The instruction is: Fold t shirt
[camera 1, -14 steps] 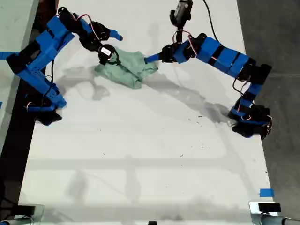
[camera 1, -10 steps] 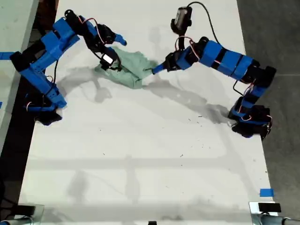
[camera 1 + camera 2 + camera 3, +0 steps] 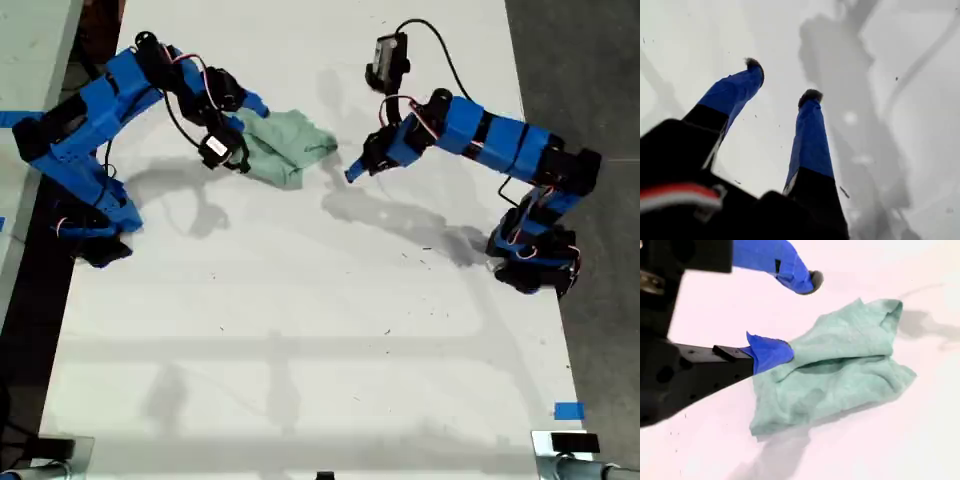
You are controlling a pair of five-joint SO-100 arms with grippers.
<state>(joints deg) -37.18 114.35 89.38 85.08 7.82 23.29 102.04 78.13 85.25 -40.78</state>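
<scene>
Between the parted jaws of my first gripper (image 3: pixel 782 80) lies nothing but bare white table (image 3: pixel 700 40); both fingers hang above it, gripping nothing. In the exterior view this gripper (image 3: pixel 356 172) sits clear of the t shirt (image 3: pixel 285 147), which lies well beyond its tips, so I judge it is out of the fold for now.

Spread just as wide, my second gripper (image 3: pixel 790 315) holds nothing either. Its lower finger hangs well above the near edge of the t shirt (image 3: pixel 835 370), not touching the cloth, while the upper finger stands free above. From there the pale mint bundle runs outward from the tips, doubled over itself with a thick crease across the middle. That placement is too high for pinning or picking up an edge, and nothing is pinched.

Only the second wrist view shows the layered fold and the finger above the hem. Only the exterior view shows the second gripper (image 3: pixel 240 125) and the first gripper on opposite sides of the garment.
</scene>
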